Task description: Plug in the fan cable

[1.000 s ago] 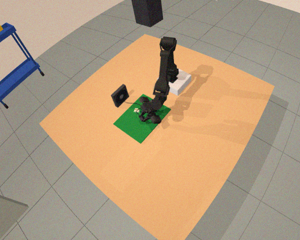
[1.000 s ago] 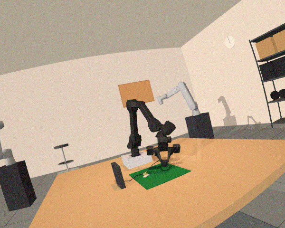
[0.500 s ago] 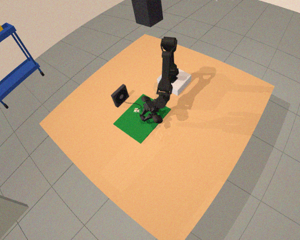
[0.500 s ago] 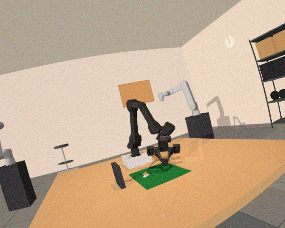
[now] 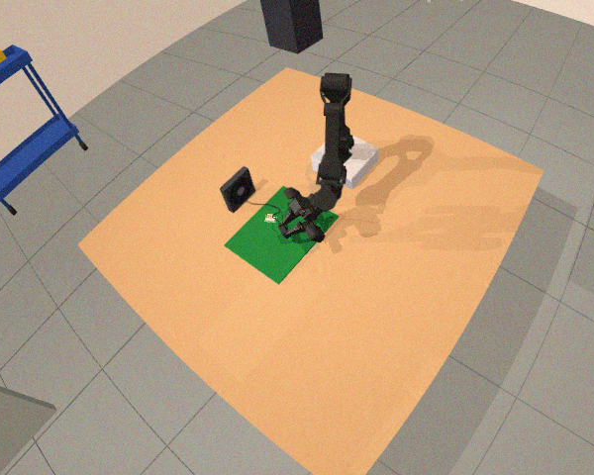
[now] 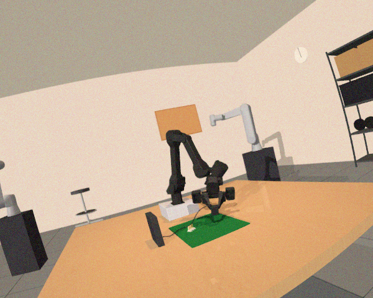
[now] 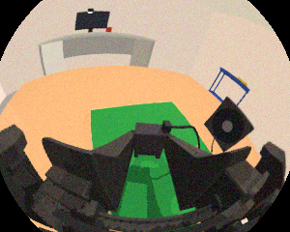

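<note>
My gripper (image 5: 287, 234) (image 6: 214, 208) (image 7: 150, 138) is shut on the cable's plug, a small dark block (image 7: 149, 130) between the fingertips, low over the green board (image 5: 256, 245) (image 6: 199, 238) (image 7: 116, 121). How far the plug is above the board is hard to tell. A small cream part (image 5: 270, 218) (image 6: 191, 228), apparently the header, stands on the board toward the fan, to the side of the gripper; it does not show in the wrist view. The black fan (image 5: 238, 189) (image 6: 155, 229) (image 7: 227, 127) stands upright beside the board. Its thin black cable (image 6: 198, 212) (image 7: 185, 127) arcs to the fingertips.
The arm's white base (image 5: 361, 160) (image 6: 177, 210) stands behind the board on the orange table (image 5: 297, 347) (image 6: 115, 262) (image 7: 63, 97). The cable passes close to the cream part. A blue cart (image 5: 31, 145) (image 7: 230, 87) stands off the table, on the fan's side.
</note>
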You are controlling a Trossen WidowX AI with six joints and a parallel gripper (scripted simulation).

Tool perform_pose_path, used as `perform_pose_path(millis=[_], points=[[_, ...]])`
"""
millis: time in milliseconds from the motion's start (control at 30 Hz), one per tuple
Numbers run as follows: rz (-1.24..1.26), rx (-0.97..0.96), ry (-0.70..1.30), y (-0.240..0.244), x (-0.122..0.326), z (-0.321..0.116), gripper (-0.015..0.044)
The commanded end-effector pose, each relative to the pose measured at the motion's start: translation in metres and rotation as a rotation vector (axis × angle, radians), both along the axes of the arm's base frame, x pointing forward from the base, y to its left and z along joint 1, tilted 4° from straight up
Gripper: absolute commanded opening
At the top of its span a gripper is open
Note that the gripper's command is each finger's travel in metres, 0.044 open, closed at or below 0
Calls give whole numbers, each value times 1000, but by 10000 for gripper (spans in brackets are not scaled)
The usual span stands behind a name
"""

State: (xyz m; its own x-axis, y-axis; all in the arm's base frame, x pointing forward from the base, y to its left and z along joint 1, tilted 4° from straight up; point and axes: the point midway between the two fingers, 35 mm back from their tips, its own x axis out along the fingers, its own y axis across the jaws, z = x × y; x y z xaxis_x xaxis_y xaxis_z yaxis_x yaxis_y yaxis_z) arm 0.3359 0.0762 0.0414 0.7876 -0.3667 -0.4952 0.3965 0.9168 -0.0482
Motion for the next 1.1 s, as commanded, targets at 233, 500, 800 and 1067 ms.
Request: perform_pose_path(millis=[233,500,800,1067], points=[[-18,-17,-87,-1,-9,7,0],[-32,-24,-145,-2,-17,10,0],[-50,-28,-207,-4,-26,15,0],[-68,-28,-260,-7,-36,19,0]])
